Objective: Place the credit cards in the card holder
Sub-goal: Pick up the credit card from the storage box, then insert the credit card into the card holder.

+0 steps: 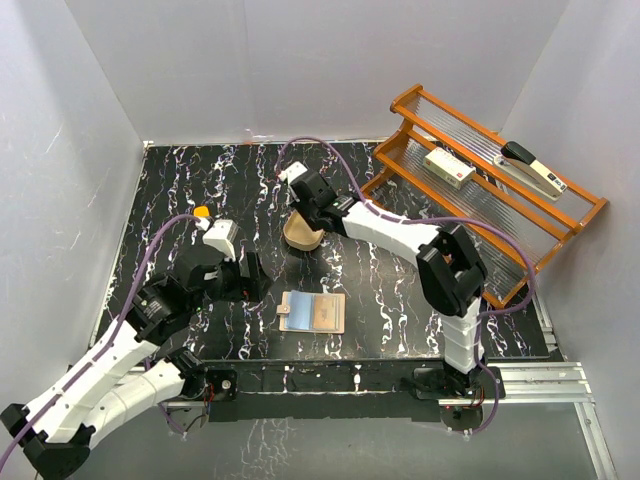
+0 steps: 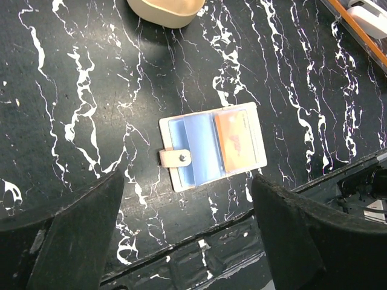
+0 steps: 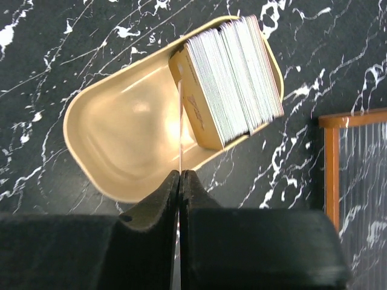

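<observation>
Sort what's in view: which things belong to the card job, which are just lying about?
Job: credit cards stacked in the tray; card holder, lying open; right gripper, pinching one of them.
Lying about: wooden rack, white box, stapler.

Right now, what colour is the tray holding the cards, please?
The tray is pale gold; right wrist view.

Black marble table [image 1: 400, 290] enclosed by white walls [image 1: 300, 60] on 3 sides. The open card holder [image 1: 313, 312] lies flat near the front edge, with bare tabletop all around it and open from above. The left gripper [image 1: 250, 279], jaws wide, crowds its left side. The right gripper [image 3: 180, 181] hangs over the oval tray [image 3: 115, 139], pinching 1 credit card [image 3: 180, 121] edge-on. A card stack [image 3: 233, 78] fills 1 end of the tray; the other end is hollow. A wooden rack [image 1: 480, 190] blocks the right rear corner.
</observation>
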`<act>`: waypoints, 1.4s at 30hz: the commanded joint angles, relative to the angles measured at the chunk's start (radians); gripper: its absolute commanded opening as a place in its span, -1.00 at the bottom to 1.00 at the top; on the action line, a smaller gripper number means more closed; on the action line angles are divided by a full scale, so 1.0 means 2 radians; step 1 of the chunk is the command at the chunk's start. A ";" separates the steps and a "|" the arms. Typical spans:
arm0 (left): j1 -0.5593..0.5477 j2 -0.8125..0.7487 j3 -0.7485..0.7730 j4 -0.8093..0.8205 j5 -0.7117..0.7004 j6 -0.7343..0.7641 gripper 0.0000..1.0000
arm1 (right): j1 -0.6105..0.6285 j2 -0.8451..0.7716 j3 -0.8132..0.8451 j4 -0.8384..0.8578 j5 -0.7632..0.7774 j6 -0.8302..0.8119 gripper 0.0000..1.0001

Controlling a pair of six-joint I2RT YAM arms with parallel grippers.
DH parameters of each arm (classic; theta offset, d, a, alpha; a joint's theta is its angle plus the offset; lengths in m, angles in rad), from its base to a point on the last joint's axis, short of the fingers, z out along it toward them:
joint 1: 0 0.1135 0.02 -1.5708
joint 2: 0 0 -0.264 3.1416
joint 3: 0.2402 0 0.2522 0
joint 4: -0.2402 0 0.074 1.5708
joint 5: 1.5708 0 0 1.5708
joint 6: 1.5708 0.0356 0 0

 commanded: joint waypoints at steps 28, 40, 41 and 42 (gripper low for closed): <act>0.000 0.206 -0.106 0.095 0.102 -0.115 0.15 | 0.021 -0.379 -0.417 0.161 -0.227 0.420 -1.00; 0.000 0.274 -0.125 0.140 0.091 -0.115 0.34 | 0.049 -0.376 -0.474 0.191 -0.222 0.453 -1.00; 0.000 0.276 -0.126 0.139 0.084 -0.115 0.34 | 0.049 -0.375 -0.476 0.190 -0.220 0.453 -1.00; 0.000 0.278 -0.125 0.139 0.078 -0.115 0.34 | 0.049 -0.373 -0.479 0.190 -0.218 0.452 -1.00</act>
